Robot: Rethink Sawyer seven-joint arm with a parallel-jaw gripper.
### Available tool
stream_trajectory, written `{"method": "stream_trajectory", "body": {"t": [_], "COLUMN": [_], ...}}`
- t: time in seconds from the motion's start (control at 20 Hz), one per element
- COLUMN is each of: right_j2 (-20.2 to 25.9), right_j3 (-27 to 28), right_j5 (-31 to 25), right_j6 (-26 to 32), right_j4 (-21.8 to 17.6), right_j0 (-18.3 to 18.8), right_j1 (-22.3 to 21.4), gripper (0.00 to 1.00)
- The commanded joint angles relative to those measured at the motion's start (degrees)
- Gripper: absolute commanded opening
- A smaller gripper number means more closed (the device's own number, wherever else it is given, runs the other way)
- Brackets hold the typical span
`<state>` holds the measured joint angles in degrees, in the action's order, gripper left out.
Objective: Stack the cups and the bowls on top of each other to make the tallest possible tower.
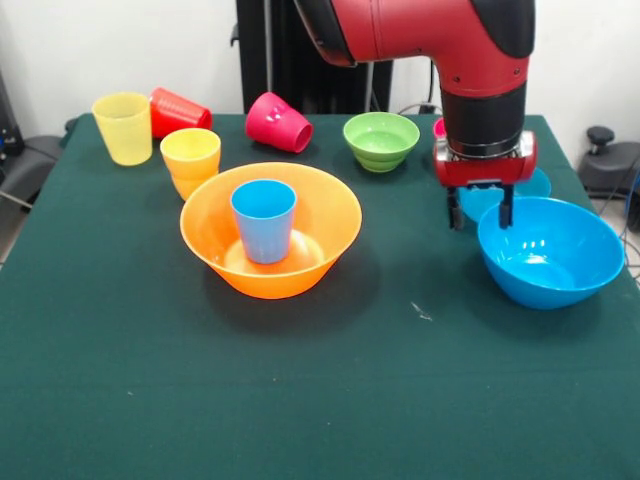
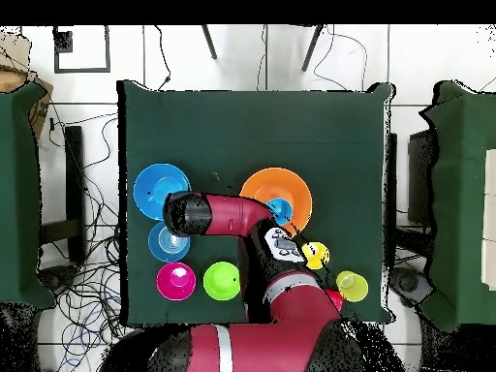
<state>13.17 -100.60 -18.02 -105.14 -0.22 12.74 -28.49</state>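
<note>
The large orange bowl [image 1: 270, 262] stands left of centre with the light blue cup [image 1: 264, 220] upright inside it; both show in the overhead view, bowl [image 2: 260, 186] and cup [image 2: 279, 209]. The large blue bowl [image 1: 550, 250] sits at the right, the small blue bowl [image 1: 535, 185] just behind it. My gripper [image 1: 481, 212] hangs open over the small blue bowl's near edge, beside the large blue bowl's rim. The orange cup [image 1: 190, 160], yellow cup [image 1: 122, 127], red cup [image 1: 180, 110] and pink cup [image 1: 279, 122] are at the back left; the last two lie on their sides. The green bowl [image 1: 381, 140] stands at the back.
The magenta bowl [image 2: 175, 280] is mostly hidden behind the arm in the front view. In the overhead view the arm [image 2: 232, 215] covers the gripper. The green table [image 1: 300, 400] has free room along its near side.
</note>
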Motion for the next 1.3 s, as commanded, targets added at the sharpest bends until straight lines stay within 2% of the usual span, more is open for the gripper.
{"method": "stream_trajectory", "body": {"t": [0.05, 0.6, 0.9, 1.3], "right_j2": [-1.4, -3.2, -5.8, -6.8], "right_j3": [4.7, 6.2, 5.3, 5.5], "right_j5": [1.1, 0.6, -1.1, -3.0], "right_j6": [-7.0, -6.0, -6.7, -6.4], "right_j4": [-0.1, -0.8, -0.9, -0.1], "right_j0": [-1.6, -2.2, -4.0, -5.0], "right_j1": [3.1, 5.5, 3.8, 1.9], "gripper": [1.0, 1.0, 1.0, 1.0]}}
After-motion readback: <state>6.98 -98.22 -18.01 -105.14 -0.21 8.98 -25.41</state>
